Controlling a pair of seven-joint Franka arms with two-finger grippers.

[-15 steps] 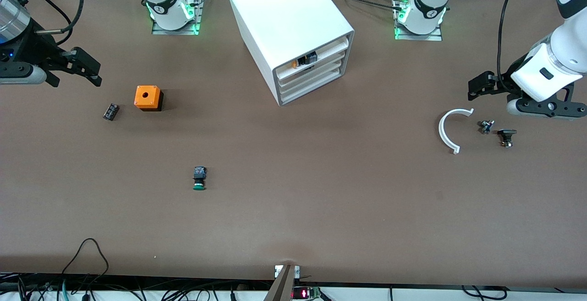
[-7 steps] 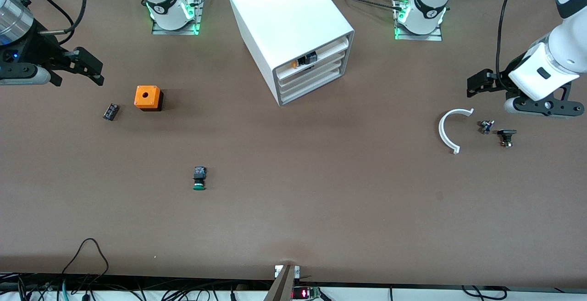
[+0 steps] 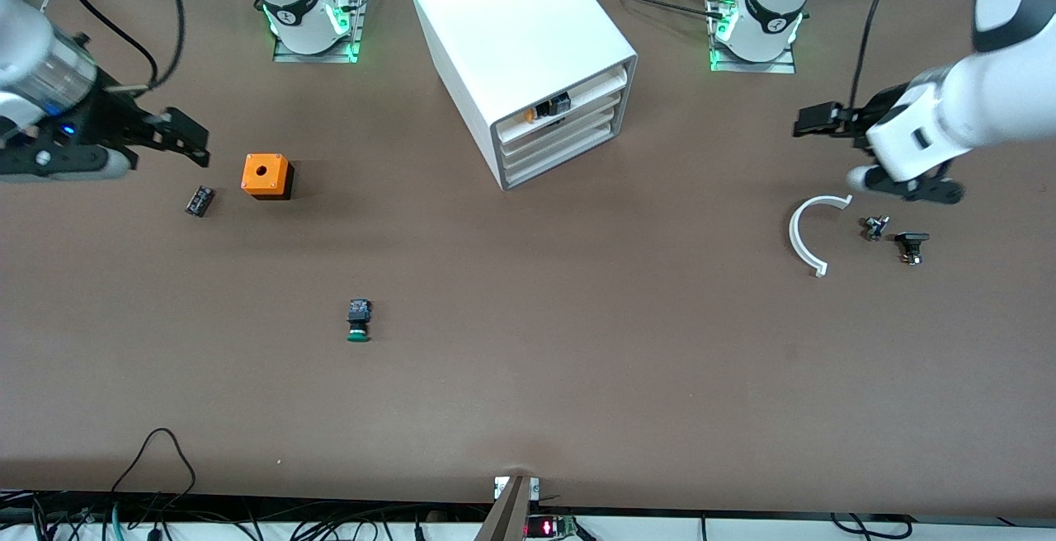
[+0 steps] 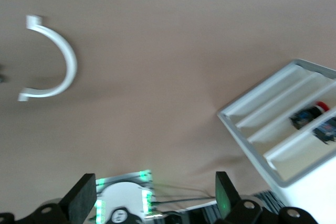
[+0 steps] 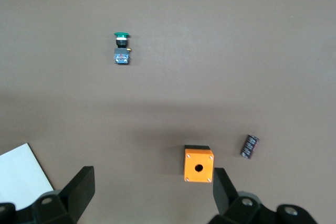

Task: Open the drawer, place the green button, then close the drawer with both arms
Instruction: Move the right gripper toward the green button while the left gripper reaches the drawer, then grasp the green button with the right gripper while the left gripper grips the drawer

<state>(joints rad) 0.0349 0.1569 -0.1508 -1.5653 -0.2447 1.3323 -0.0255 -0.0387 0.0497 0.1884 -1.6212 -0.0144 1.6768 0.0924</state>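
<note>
The white drawer cabinet (image 3: 528,63) stands on the desk (image 3: 577,359) between the two arm bases, and it serves as the landmark here. All its lower trays look pushed in; the drawer (image 3: 561,145) among those lower levels is not yet pulled out, while the topmost tray holds orange and black parts. The green-capped button (image 3: 358,320) lies on its side on the bare desk, well nearer the front camera than the cabinet and toward the right arm's end.

The left tool (image 3: 813,120) hangs released, fingers spread, over the desk toward the left arm's end, well apart from the cabinet and above a white curved bracket (image 3: 813,232). The right tool (image 3: 186,138) is also released and empty, over the desk toward the right arm's end, just beside an orange cube (image 3: 266,176) and a small black block (image 3: 200,200).

The task looks to be at its opening step, nothing grasped. Next, probably, the left tool must reach the cabinet's front and catch a lower tray's lip, while the right tool descends on the button.
</note>
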